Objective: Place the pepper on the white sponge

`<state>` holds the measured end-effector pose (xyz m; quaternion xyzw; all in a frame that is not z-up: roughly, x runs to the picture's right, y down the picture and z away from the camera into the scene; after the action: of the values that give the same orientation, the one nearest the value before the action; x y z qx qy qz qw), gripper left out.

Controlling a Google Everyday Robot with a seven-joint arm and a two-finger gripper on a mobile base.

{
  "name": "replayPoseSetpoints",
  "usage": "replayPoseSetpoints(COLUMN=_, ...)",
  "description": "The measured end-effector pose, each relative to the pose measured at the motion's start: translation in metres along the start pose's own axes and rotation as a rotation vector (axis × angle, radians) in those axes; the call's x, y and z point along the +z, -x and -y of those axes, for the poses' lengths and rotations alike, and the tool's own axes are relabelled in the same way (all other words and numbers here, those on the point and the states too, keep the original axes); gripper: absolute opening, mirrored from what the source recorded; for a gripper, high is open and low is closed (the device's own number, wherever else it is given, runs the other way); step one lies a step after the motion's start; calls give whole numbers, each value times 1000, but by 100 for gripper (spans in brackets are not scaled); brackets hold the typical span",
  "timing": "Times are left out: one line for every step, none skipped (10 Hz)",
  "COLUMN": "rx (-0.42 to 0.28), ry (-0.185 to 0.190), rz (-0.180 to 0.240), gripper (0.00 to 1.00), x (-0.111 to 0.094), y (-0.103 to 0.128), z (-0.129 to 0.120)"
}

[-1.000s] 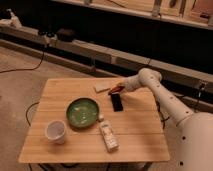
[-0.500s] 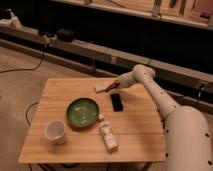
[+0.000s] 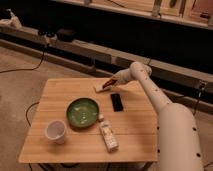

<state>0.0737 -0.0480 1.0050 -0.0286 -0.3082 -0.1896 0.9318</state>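
Note:
The white sponge (image 3: pixel 100 87) lies flat near the far edge of the wooden table (image 3: pixel 60 95). My gripper (image 3: pixel 112 82) hovers right over the sponge's right end, shut on the pepper (image 3: pixel 108 85), a slim dark red shape angled down toward the sponge. Whether the pepper touches the sponge I cannot tell. The white arm (image 3: pixel 150 90) reaches in from the right.
A black flat slab (image 3: pixel 116 102) lies just in front of the sponge. A green plate (image 3: pixel 83 112) sits mid-table, a white cup (image 3: pixel 55 131) at the front left, and a long white bottle at the front. The robot's body (image 3: pixel 180 140) fills the right.
The arm has swung left and toward the far edge, carrying the pepper from above the black slab to over the white sponge.

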Motion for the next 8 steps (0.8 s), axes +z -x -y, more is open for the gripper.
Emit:
replayPoseSetpoints(rx=1, ry=-5, rz=6, gripper=0, x=3, y=1, z=3)
replayPoseSetpoints(rx=6, ry=-10, rz=8, gripper=0, x=5, y=1, z=5)
replayPoseSetpoints(rx=17, ry=-19, rz=1, gripper=0, x=6, y=-1, z=8)
replayPoseSetpoints(rx=40, ry=-32, rz=-13, gripper=0, x=7, y=-5, z=12)
replayPoseSetpoints(rx=75, ry=-48, rz=-38, gripper=0, x=8, y=-10, z=15)
replayPoseSetpoints(rx=105, ry=-60, rz=-64, gripper=0, x=9, y=-15, z=18)
replayPoseSetpoints(rx=131, ry=-69, rz=-82, gripper=0, x=9, y=-16, z=19)
replayPoseSetpoints(rx=146, ry=-70, rz=-90, gripper=0, x=11, y=-14, z=18)
